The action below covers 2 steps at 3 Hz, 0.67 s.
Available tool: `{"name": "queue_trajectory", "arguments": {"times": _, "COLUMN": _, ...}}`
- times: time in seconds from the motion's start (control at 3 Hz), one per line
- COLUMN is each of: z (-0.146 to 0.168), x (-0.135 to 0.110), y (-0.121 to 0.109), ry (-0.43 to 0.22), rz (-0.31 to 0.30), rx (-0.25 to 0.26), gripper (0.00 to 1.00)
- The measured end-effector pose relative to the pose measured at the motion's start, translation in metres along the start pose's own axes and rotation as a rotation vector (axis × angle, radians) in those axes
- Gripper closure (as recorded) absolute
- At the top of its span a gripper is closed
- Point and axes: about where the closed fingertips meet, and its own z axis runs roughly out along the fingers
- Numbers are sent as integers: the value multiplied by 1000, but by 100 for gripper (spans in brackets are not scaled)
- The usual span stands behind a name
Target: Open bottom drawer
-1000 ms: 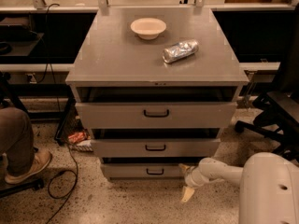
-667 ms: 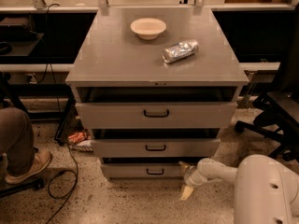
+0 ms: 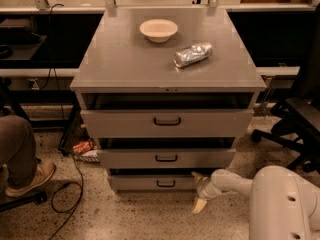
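Observation:
The grey cabinet has three drawers. The bottom drawer is the lowest and shallowest front, with a small black loop handle at its centre; it stands slightly out, with a dark gap above it. My gripper is low near the floor, at the right end of the bottom drawer's front, to the right of the handle. One pale finger points down toward the floor, the other sits by the drawer's upper right corner. My white arm fills the lower right.
The middle drawer and top drawer also stand slightly out. A white bowl and a foil-wrapped item lie on the cabinet top. A person's leg and shoe and cables are at left. An office chair base is at right.
My arm has shifted a little left, the white forearm taking up more of the lower right. The gripper stays at the drawer's right end. The drawers have not visibly moved.

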Motion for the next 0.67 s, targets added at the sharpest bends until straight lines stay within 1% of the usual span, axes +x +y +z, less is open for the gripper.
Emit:
{"name": "queue_trajectory", "arguments": {"times": 0.33, "z": 3, "x": 3, "y": -14, "ry": 11, "rz": 1, "rx": 35, "gripper": 0}}
{"name": "queue_trajectory", "arguments": {"times": 0.67, "z": 11, "x": 2, "y": -24, "ry": 4, "rz": 0, "rx": 45, "gripper": 0}}
